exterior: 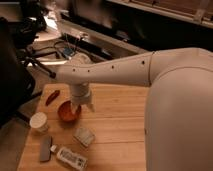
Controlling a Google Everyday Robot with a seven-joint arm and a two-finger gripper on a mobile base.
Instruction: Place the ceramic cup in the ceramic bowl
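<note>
The cream-white ceramic cup (39, 121) stands upright near the left edge of the wooden table. The orange-red ceramic bowl (67, 112) sits just right of it, with a small gap between them. My gripper (82, 103) hangs from the white arm right over the bowl's right rim, away from the cup.
A slim red object (51, 97) lies behind the bowl at the table's left. A small pale packet (84, 135), a white-capped bottle on its side and a grey object (45, 149) lie toward the front. My white arm (165, 90) fills the right side. Dark clutter and cables lie beyond the table.
</note>
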